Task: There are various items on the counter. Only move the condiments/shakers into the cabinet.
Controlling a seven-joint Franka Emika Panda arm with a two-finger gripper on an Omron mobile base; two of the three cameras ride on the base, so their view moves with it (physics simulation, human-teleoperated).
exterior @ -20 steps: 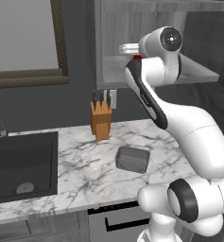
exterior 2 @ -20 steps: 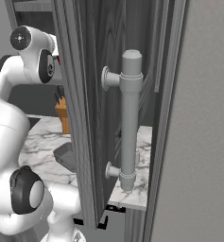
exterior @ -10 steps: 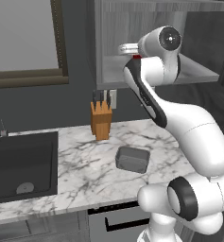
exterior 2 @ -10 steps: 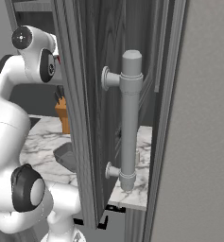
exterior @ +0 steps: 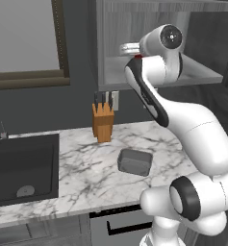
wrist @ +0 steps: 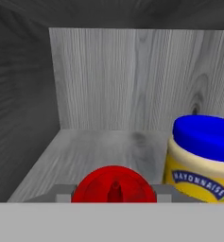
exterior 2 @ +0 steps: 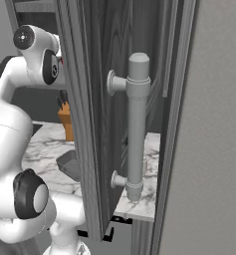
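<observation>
In the hand view I look into the grey wood-grain cabinet (wrist: 132,75), down along the shelf (wrist: 85,146). My gripper (wrist: 113,194) is shut on the red squeeze bottle (wrist: 114,185); its round red cap sits between the two fingers just above the shelf's front. The yellow jar with the blue lid (wrist: 203,156) stands on the shelf close to the bottle's right. In the left base view the arm reaches up into the cabinet (exterior: 149,43). The small pale shaker is out of view.
On the marble counter (exterior: 82,178) lie the grey pan (exterior: 134,161) and the wooden knife block (exterior: 103,122), with the dark sink (exterior: 19,168) at left. The open cabinet door with its bar handle (exterior 2: 137,124) hangs close at the arm's right.
</observation>
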